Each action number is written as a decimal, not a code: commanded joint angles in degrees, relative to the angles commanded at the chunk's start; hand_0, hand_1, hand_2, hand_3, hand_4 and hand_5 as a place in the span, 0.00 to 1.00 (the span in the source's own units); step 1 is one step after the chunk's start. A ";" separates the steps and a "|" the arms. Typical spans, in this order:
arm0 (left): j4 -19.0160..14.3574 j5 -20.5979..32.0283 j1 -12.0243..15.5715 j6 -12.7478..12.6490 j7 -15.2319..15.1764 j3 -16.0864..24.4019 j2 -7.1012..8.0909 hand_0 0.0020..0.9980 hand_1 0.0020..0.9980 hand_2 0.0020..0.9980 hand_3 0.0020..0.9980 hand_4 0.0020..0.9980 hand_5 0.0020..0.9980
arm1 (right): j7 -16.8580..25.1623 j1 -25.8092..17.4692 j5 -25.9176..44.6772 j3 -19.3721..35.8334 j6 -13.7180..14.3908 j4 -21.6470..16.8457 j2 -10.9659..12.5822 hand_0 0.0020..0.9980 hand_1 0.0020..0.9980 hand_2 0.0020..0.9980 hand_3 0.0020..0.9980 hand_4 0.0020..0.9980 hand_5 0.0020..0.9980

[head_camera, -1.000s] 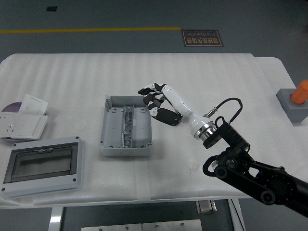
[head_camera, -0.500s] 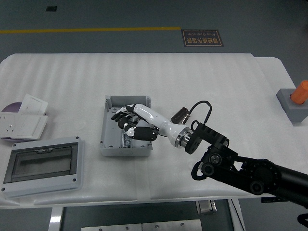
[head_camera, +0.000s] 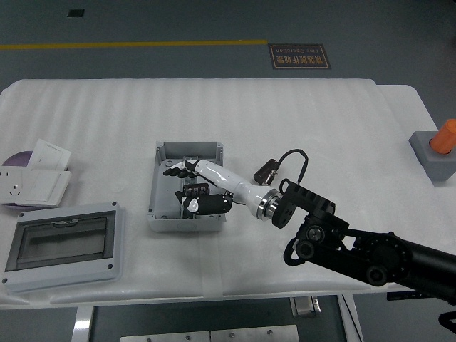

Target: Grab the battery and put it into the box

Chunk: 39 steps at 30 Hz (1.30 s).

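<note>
**Right hand inside the open box**

The right hand (head_camera: pixel 191 187) reaches in from the lower right and sits inside the grey box (head_camera: pixel 187 185), which lies open near the middle of the white table (head_camera: pixel 285 114). Its fingers (head_camera: pixel 173 171) stretch toward the box's left wall, slightly fanned, while the thumb curls under at the lower edge of the hand. Whether the fingers still pinch anything cannot be told from this angle. A small dark object, possibly the battery (head_camera: pixel 194 191), shows just beneath the palm on the strip running down the box's middle; it is too small and shaded to identify with certainty. The black forearm (head_camera: pixel 356 249) slants away to the lower right corner, with a looped black cable (head_camera: pixel 288 162) near the wrist.

To the left, the box's lid with a clear window (head_camera: pixel 63 244) lies flat near the table's front edge. Beyond it sit a white socket plate (head_camera: pixel 32 187) and a folded paper (head_camera: pixel 48 154). At the far right, an orange cylinder (head_camera: pixel 443 135) stands on a grey block (head_camera: pixel 431 160).
</note>
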State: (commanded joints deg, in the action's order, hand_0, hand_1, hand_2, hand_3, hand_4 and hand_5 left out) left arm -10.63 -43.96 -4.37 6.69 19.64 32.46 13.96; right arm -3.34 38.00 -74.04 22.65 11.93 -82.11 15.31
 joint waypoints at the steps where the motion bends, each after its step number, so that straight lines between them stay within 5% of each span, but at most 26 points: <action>1: 0.00 -0.01 -0.01 0.00 -0.02 0.00 0.00 0.65 0.67 0.57 0.58 0.64 0.54 | -0.03 -0.07 -0.12 0.13 0.08 0.08 -0.01 0.88 0.88 0.86 0.90 0.50 0.17; 10: 0.00 -0.10 0.02 -0.02 -0.02 0.09 -0.04 0.65 0.67 0.56 0.58 0.62 0.53 | -5.07 -1.89 -9.34 7.62 2.36 3.23 1.27 0.88 0.88 0.86 0.90 0.53 0.20; 21: 0.03 0.32 -0.11 -0.02 -0.18 -0.23 -0.08 0.65 0.67 0.55 0.57 0.61 0.52 | -14.83 -0.39 -27.56 8.13 -5.04 12.73 2.90 0.87 0.87 0.85 0.89 0.54 0.20; 22: 0.03 0.40 -0.14 -0.01 -0.21 -0.32 -0.08 0.65 0.67 0.55 0.57 0.59 0.50 | -15.10 -0.19 -29.07 7.79 -5.57 13.24 2.83 0.87 0.87 0.85 0.90 0.71 0.37; 27: 0.04 0.82 -0.20 -0.02 -0.35 -0.71 -0.07 0.65 0.67 0.55 0.57 0.59 0.50 | -15.72 0.25 -32.06 6.46 -6.77 14.56 2.73 0.87 0.87 0.85 0.90 0.71 0.37; 28: 0.04 0.88 -0.20 -0.02 -0.36 -0.78 -0.07 0.65 0.67 0.55 0.57 0.57 0.49 | -15.83 0.29 -32.20 6.24 -6.96 14.66 2.74 0.90 0.87 0.86 0.92 0.87 0.56; 39: 0.02 1.70 -0.29 -0.04 -0.69 -1.78 -0.08 0.65 0.67 0.54 0.57 0.56 0.49 | -16.17 0.15 -30.35 3.67 -7.18 15.35 2.58 0.93 0.88 0.87 0.94 0.95 0.65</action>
State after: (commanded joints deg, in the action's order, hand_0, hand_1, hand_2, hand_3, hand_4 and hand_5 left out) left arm -10.61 -42.26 -4.65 6.65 18.95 30.68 13.88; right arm -19.51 38.15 -104.39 26.32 4.75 -66.76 17.89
